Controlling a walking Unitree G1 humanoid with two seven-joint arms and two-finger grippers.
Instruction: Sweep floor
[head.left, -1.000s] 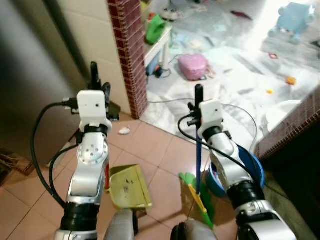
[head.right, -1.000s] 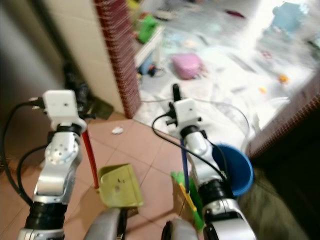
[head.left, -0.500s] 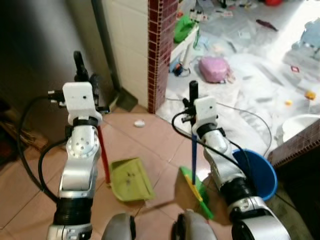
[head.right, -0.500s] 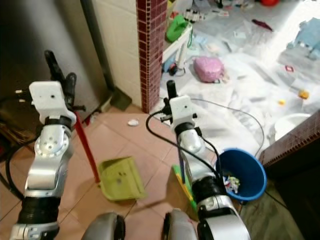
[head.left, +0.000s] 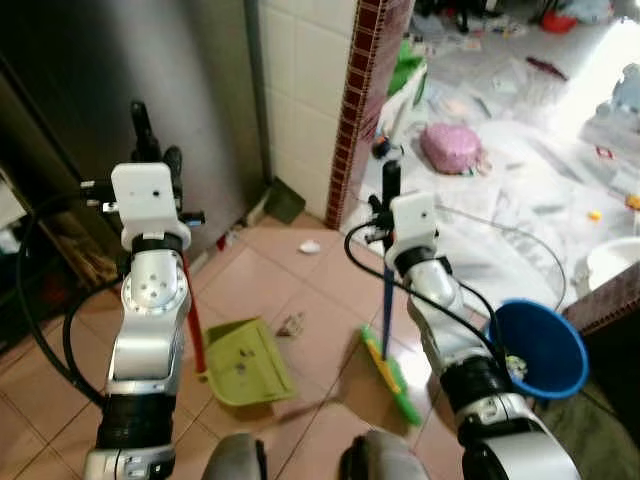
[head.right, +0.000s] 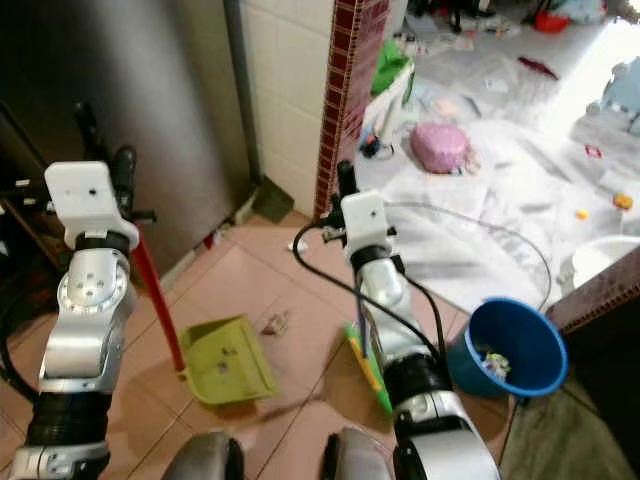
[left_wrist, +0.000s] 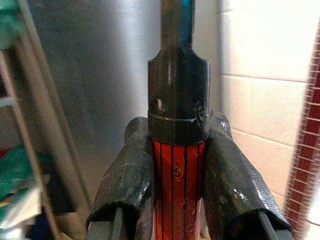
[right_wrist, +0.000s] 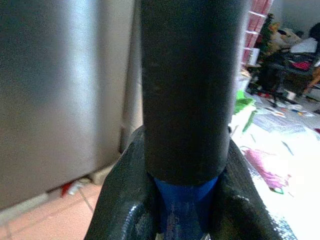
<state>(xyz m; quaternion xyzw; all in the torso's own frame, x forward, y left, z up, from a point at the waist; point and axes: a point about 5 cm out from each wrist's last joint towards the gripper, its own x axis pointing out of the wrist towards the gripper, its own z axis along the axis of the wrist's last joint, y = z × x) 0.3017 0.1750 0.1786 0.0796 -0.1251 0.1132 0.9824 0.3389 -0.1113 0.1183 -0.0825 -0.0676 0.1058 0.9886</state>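
Note:
My left gripper (left_wrist: 177, 165) is shut on the red handle (head.left: 192, 310) of a yellow-green dustpan (head.left: 245, 362) that rests on the tiled floor ahead to the left. My right gripper (right_wrist: 185, 190) is shut on the blue handle (head.left: 387, 300) of a broom whose green head (head.left: 392, 375) touches the floor beside the pan. A small brown scrap of litter (head.left: 292, 323) lies between pan and broom head. A white crumpled scrap (head.left: 309, 246) lies farther ahead near the brick pillar.
A red brick pillar (head.left: 362, 100) and white tiled wall stand ahead, a steel-grey panel (head.left: 120, 70) to the left. A blue bucket (head.left: 545, 350) with trash sits to the right. Beyond lies a cluttered bright floor with a pink bag (head.left: 456, 148) and a cable.
The camera has swung left, so pillar and room shifted right. The brown scrap between pan and broom has come into view. Both grippers keep their hold on the handles.

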